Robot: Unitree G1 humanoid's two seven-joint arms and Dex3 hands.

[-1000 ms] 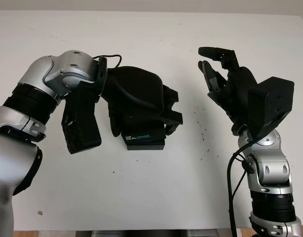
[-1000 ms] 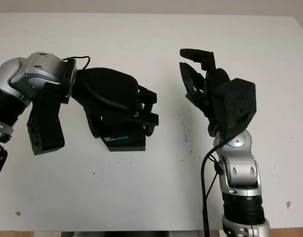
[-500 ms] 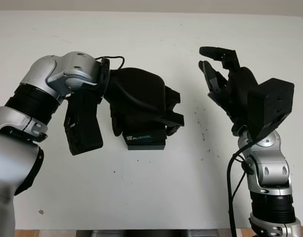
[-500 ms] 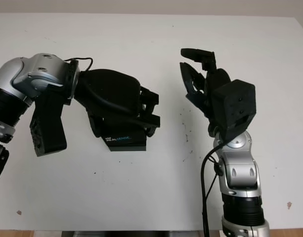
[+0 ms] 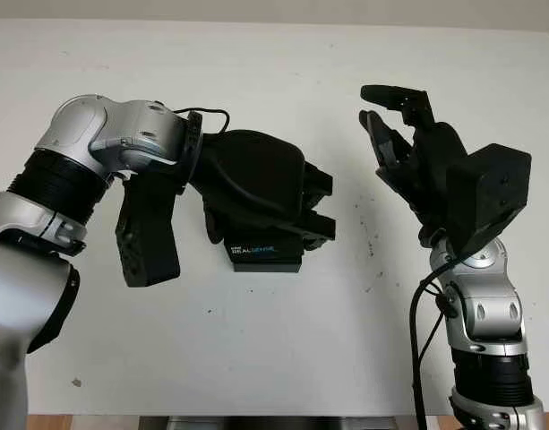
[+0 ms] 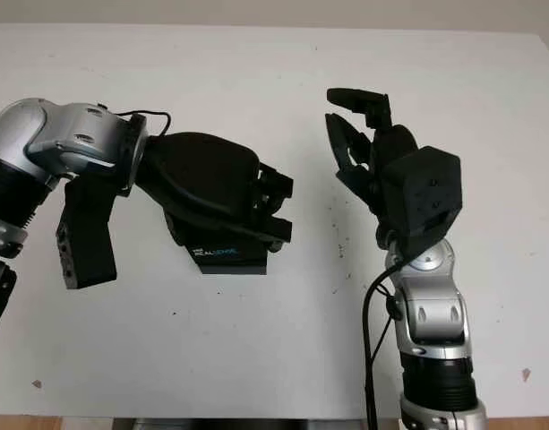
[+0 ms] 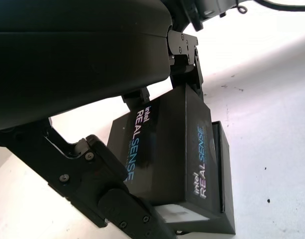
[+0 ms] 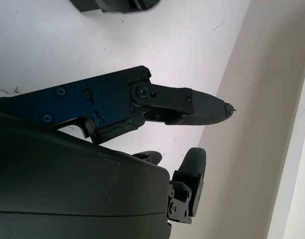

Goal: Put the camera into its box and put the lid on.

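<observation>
Left eye view gives you the left hand (image 5: 265, 193) laid over the black REALSENSE box (image 5: 263, 253), which sits on the white table (image 5: 283, 349) left of its middle and well away from every edge. You can see the black shell covering the top of the box, with the printed front face showing below it. From the left wrist view, 1 finger (image 7: 117, 204) presses against the lettered side of the lid (image 7: 162, 144), and another reaches down at the far side, so the fingers are clamped around the lid. Under the lid you can make out the darker base (image 7: 223, 179), its rim showing along 1 side, the lid sitting on it but not quite squarely.

Your right hand (image 5: 408, 148) is raised above the table, to the right of the box and well apart from it. It holds nothing, and its 3 fingers are open.

The camera cannot be made out; the box is not yet shut.
</observation>
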